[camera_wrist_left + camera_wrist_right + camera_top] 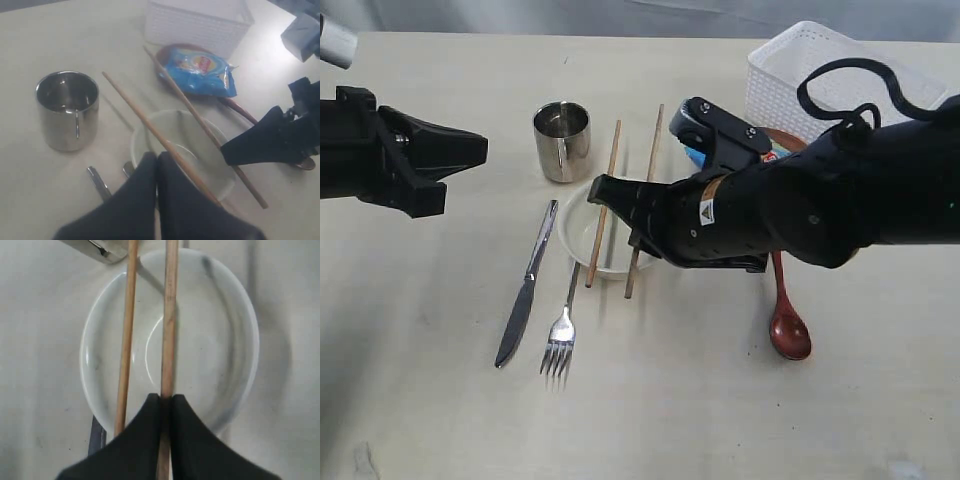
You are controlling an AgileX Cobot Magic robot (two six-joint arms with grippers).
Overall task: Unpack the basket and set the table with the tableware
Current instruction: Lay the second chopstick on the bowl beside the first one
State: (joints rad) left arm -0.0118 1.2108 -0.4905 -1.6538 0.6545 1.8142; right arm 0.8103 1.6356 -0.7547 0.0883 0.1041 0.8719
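- Exterior: one chopstick lies across bowl [576, 228] mid-table [430, 380], the other held above it; basket [790, 70] at the far right; right gripper [596, 190] low over the bowl.
- Left wrist: left gripper [157, 161] pressed together (nothing between the fingers).
- Right wrist: right gripper [166, 399] pinching one chopstick [169, 315] above the bowl's rim.

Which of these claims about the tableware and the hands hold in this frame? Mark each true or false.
1. One chopstick lies across the bowl. True.
2. The right hand is shut on one chopstick. True.
3. The cup lies on its side. False: it stands upright.
4. The snack bag is in the basket. False: it lies on the plate beside the basket.
5. The left hand holds the knife. False: it is shut on nothing; the knife lies by the fork.
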